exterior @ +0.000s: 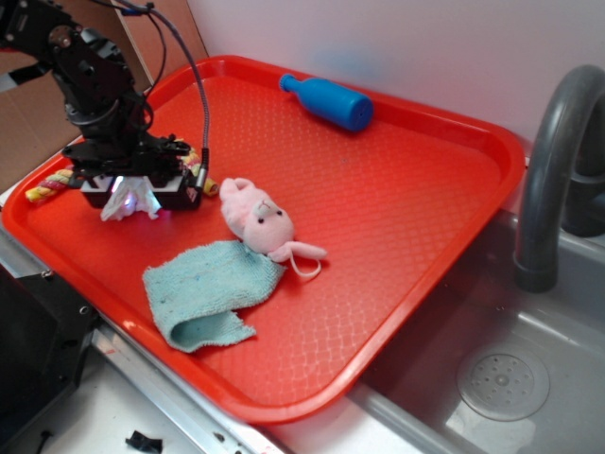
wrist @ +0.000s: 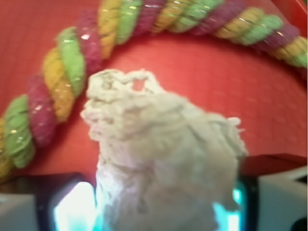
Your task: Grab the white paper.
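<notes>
The white paper is a crumpled wad at the left side of the red tray. My gripper points down over it, with its jaws closed against the wad's two sides. In the wrist view the white paper fills the space between the fingers of the gripper, and its wrinkled top sticks out beyond the tips. The paper's lower part is visible between the fingers.
A twisted pink, yellow and green rope toy curves just behind the paper and shows at the tray's left rim. A pink plush and a light teal cloth lie to the right. A blue bottle lies at the back. A grey faucet stands over the sink.
</notes>
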